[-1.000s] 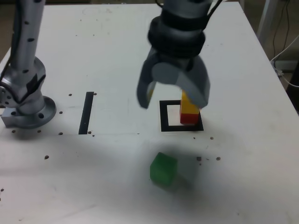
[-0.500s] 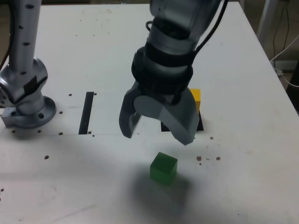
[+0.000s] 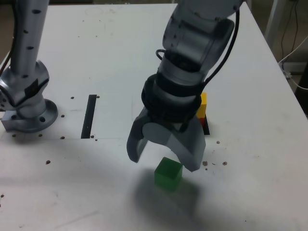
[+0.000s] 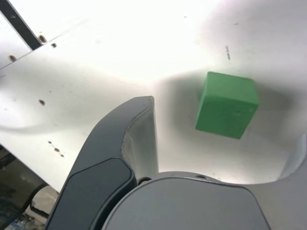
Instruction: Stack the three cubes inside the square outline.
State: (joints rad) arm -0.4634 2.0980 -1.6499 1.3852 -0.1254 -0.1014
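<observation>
Green cube (image 3: 168,173) sits alone on the white table (image 3: 260,159) in the exterior view, toward the near edge and well clear of the other blocks; the gripper (image 3: 165,156) hangs just above it with its jaws spread wide and nothing between them, one finger (image 3: 137,142) to the exterior view's left of the cube and the broader finger at the cube's upper right corner; whether either finger touches the cube cannot be told. Behind the arm, the yellow cube (image 3: 201,105) rests on the red cube (image 3: 202,121), both largely hidden by the wrist; only a corner of the square outline (image 3: 206,129) shows beside the red one, so how the pair sits within the frame cannot be told. Farther toward the exterior view's left lies a straight black strip (image 3: 89,115), and beyond it stands the arm's metal base (image 3: 26,103); small dark specks dot the table surface.

Wrist view: the green cube (image 4: 226,104) lies flat on the table (image 4: 96,57), turned slightly askew, in the gap between the two open fingers; the dark grey finger (image 4: 120,153) stands apart from it, with bare table between; the opposite finger shows only as a pale sliver at the frame's edge; the cube casts a soft shadow around itself; an end of the black strip (image 4: 19,25) appears near a corner.
</observation>
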